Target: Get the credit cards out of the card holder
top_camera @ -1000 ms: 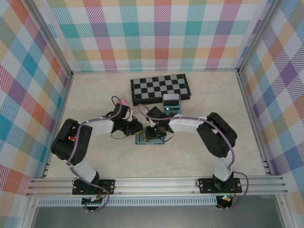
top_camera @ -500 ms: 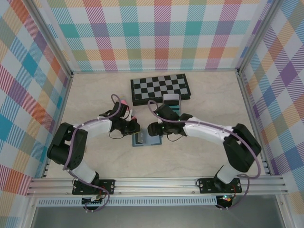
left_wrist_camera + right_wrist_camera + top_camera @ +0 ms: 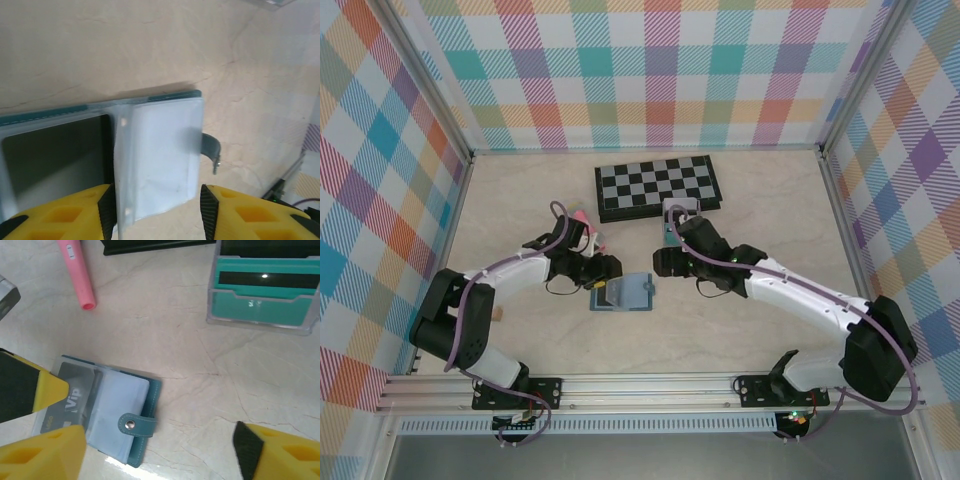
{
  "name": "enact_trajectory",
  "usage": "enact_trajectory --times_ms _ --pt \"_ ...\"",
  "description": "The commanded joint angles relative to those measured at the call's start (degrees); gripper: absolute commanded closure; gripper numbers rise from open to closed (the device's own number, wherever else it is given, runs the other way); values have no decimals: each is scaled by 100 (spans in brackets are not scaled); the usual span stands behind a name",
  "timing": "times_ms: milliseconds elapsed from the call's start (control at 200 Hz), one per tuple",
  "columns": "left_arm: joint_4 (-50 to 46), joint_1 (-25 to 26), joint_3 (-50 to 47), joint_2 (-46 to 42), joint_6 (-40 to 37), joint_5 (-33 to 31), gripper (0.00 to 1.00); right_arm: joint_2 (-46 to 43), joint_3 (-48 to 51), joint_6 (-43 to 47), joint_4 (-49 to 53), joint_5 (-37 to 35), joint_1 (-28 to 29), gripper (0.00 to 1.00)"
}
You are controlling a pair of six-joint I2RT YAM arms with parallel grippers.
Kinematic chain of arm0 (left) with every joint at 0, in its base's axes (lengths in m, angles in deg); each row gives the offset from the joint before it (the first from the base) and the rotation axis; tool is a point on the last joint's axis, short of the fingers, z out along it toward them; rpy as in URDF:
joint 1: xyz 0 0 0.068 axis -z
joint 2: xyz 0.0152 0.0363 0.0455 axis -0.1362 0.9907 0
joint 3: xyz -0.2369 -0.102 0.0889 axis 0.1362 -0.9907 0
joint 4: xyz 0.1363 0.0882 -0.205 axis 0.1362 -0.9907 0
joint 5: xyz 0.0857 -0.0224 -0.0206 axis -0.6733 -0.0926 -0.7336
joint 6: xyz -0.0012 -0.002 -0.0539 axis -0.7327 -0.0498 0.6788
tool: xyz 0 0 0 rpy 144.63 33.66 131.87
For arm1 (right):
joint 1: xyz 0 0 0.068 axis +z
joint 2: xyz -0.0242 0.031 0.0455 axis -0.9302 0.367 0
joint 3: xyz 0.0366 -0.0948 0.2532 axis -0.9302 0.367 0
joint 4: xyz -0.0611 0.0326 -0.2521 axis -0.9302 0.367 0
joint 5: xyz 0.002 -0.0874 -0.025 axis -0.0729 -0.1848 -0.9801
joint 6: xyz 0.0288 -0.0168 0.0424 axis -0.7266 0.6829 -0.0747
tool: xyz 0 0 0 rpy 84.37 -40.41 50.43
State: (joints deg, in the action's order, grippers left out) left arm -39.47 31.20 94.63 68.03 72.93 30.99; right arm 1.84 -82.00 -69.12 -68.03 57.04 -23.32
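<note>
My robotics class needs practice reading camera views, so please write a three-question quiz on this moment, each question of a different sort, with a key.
1. True or false: the right gripper grips a credit card.
2. What stands in the clear stand? A) a teal card B) a pink marker C) a chess piece
3. Fill in: the ___ gripper straddles the card holder's clear sleeve.

Key
1. False. The right gripper is open and empty.
2. A.
3. Left. The left gripper has the sleeve between its yellow fingers.
</note>
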Motion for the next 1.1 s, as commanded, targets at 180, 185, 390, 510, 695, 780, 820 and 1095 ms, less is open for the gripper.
enact_trajectory --times_ms 180,185,390,510,695,780,820,1095 --pt "628 463 -103 6 709 331 45 -209 179 139 -24 94 -67 0" --pt "640 473 -107 8 720 330 45 -209 180 144 -26 94 -67 0" --pt "656 818 -14 94 855 -136 43 -147 195 252 -76 108 -92 0" --pt "271 818 109 -43 734 -583 47 -212 310 193 -238 117 -94 0" --pt "-355 683 180 -497 715 -1240 48 17 135 27 -75 254 -94 1" --pt "-541 502 106 -657 760 -1438 48 255 -50 -52 11 511 -94 7" --pt "-568 389 29 -731 812 -1471 48 390 -150 -79 45 707 -96 11" --pt "-525 -249 -509 -1103 1073 -1310 49 1356 -811 -190 147 1527 214 35"
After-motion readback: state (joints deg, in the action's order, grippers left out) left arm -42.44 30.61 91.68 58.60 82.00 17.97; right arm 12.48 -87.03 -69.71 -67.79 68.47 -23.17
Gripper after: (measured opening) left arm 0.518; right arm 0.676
